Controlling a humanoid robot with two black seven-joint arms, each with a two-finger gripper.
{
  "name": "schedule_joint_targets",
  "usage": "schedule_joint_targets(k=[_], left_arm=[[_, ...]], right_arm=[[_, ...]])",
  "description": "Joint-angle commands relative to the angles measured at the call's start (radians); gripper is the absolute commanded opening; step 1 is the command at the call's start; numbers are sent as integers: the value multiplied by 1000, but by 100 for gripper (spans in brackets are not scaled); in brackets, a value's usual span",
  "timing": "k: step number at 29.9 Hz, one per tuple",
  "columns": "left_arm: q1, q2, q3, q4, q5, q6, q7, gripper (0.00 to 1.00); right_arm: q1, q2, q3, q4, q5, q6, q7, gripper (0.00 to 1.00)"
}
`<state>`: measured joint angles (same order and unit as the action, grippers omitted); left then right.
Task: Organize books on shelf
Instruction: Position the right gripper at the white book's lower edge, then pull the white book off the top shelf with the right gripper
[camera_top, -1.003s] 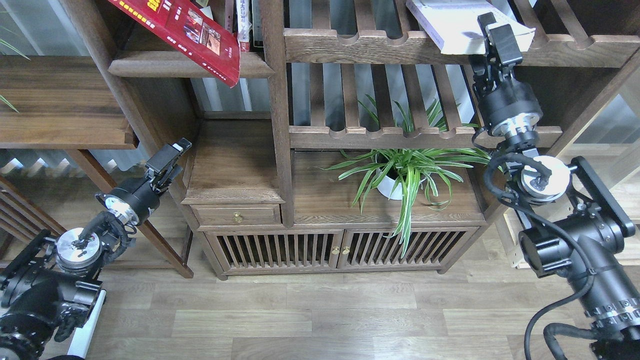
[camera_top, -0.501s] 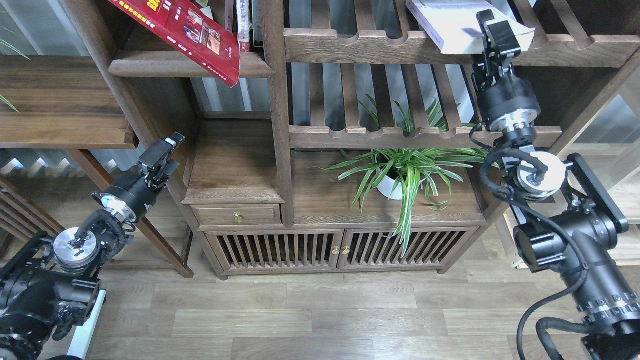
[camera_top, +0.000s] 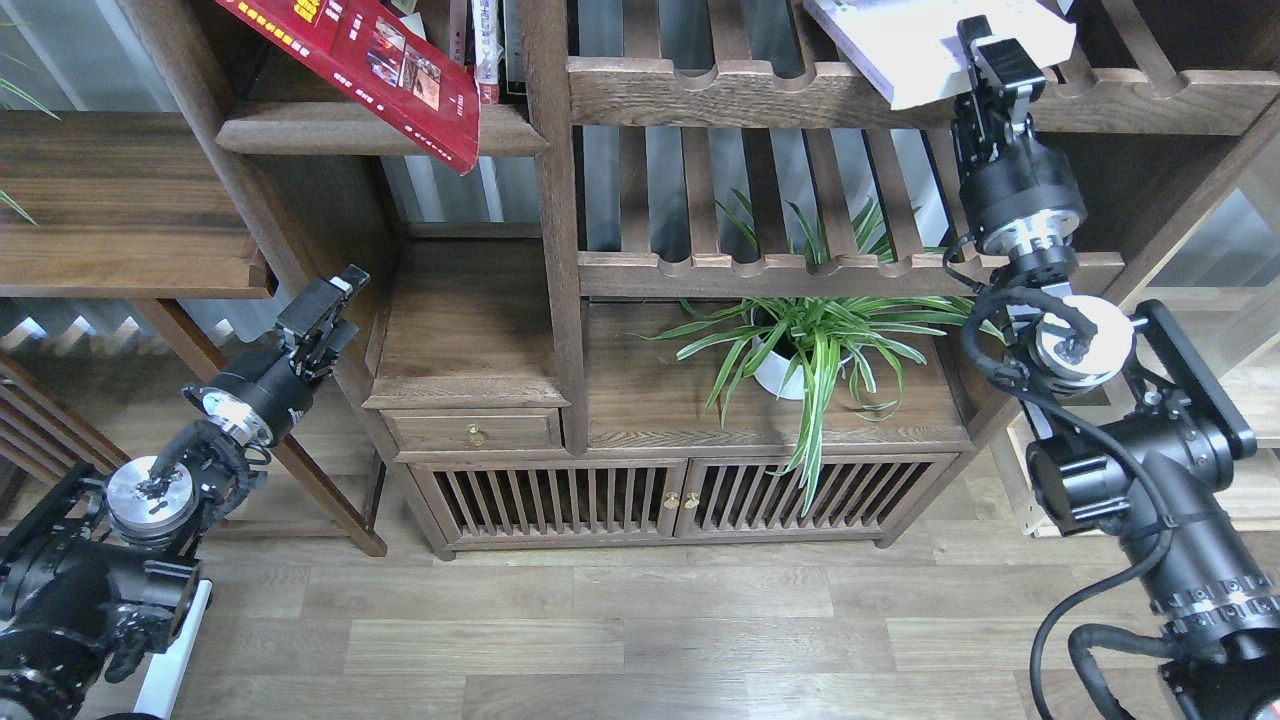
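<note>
The thick white book (camera_top: 900, 40) lies tilted on the upper slatted rack (camera_top: 740, 95) at top right, its lower corner past the front rail. My right gripper (camera_top: 992, 58) reaches up to that corner and is shut on the white book's edge. The dark red book (camera_top: 370, 60) with small photos leans diagonally over the solid dark shelf (camera_top: 350, 132) at top left, its corner hanging past the front edge. My left gripper (camera_top: 328, 303) is low at the left, beside the cabinet's side, holding nothing; its fingers cannot be told apart. The yellow-green book is out of view.
A few thin books (camera_top: 486, 50) stand upright behind the red one. A potted spider plant (camera_top: 800, 350) sits on the cabinet top under a lower slatted rack (camera_top: 760, 270). A small drawer unit (camera_top: 470, 400) and a side shelf (camera_top: 120, 200) stand at left.
My right gripper has risen a little and shifted right, and the white book has moved up with it. My left gripper moved slightly to the left and up, then stayed.
</note>
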<state>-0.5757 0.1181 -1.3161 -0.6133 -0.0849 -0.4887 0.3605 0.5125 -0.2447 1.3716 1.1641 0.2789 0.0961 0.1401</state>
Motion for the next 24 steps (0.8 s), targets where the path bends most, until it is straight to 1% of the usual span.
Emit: schedule_joint_targets(k=[1, 8, 12, 15, 22, 24], left_arm=[[4, 0, 0, 0, -1, 0, 0, 99], [2, 0, 0, 0, -1, 0, 0, 99], [4, 0, 0, 1, -1, 0, 0, 99], [4, 0, 0, 1, -1, 0, 0, 99], [2, -5, 3, -14, -29, 0, 3, 99], [-1, -5, 3, -16, -32, 0, 3, 99]], right_arm=[[1, 16, 18, 2, 0, -1, 6, 12], [-5, 10, 18, 8, 5, 4, -1, 11], [-9, 12, 17, 19, 8, 24, -5, 7], [-15, 12, 17, 28, 9, 30, -5, 7], [-94, 10, 18, 49, 23, 93, -5, 7], [-127, 10, 18, 52, 23, 126, -5, 7]])
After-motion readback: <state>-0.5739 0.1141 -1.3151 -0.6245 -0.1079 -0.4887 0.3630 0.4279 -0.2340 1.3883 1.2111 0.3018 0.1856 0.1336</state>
